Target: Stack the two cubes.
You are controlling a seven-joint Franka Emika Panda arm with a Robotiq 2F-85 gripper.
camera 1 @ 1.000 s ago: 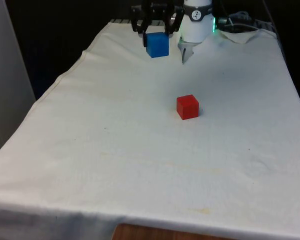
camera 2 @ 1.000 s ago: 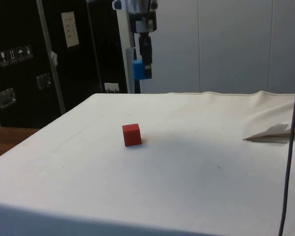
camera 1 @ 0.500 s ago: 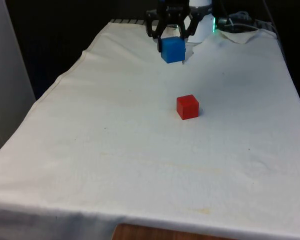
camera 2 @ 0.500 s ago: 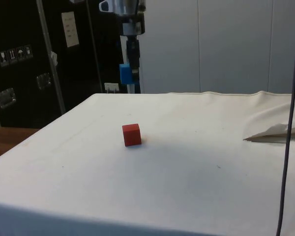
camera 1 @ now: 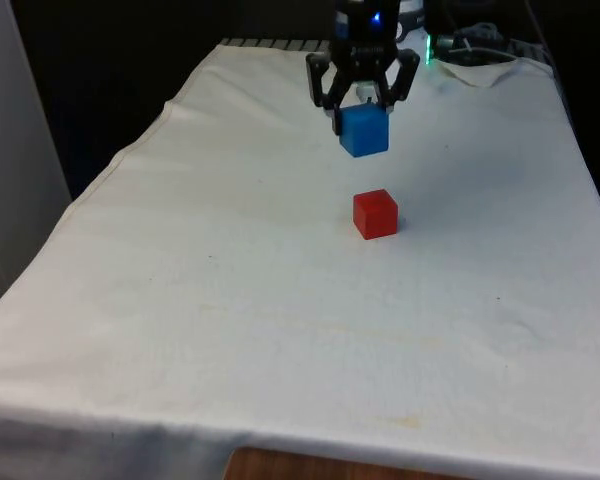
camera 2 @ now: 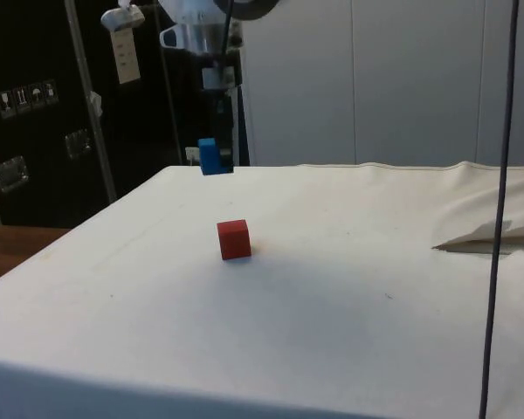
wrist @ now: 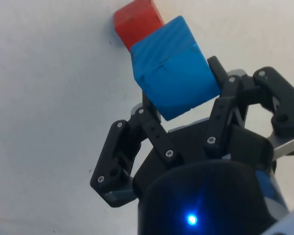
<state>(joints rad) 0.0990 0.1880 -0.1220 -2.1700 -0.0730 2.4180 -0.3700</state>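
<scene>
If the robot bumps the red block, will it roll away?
Probably not: the red cube sits on a flat face on the white cloth, so it would likely slide or tip. It looks stiff, like the blue cube keeping its shape in the gripper.

White cloth [camera 1: 230, 300] over the table, dark cabinets [camera 2: 35, 105] behind.

White-clothed table [camera 1: 230, 330], a lone red cube [camera 1: 375, 214] resting mid-surface.
</scene>
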